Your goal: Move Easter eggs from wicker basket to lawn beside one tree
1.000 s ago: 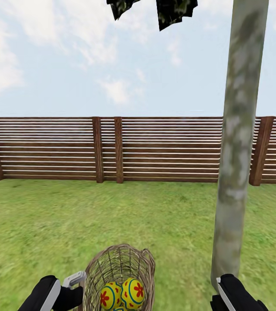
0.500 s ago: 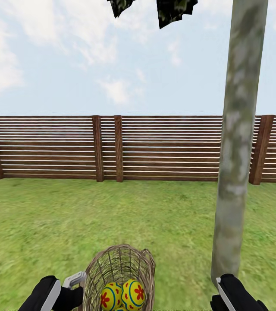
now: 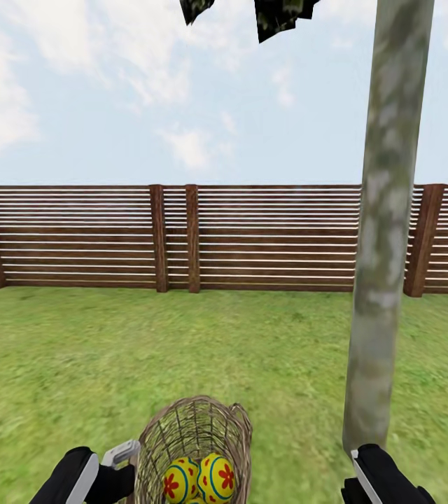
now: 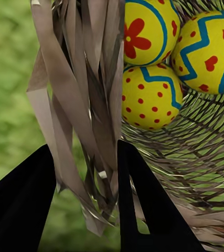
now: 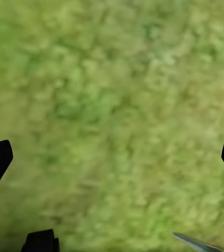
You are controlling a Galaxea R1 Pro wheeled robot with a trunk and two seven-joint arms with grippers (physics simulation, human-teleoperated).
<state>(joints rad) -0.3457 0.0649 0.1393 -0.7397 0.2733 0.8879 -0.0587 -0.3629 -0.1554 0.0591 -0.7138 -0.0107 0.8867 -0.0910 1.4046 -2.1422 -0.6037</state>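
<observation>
Now left hand [image 4: 85, 184] grips wicker basket [image 4: 85, 105] rim, eggs [image 4: 149, 97] inside.

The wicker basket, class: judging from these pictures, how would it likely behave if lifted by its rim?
The wicker basket is open weave, so probably light and somewhat flexible where the left hand straddles its wall. The three Easter eggs lie loose together inside; being round, they would likely roll if it tilts.
</observation>
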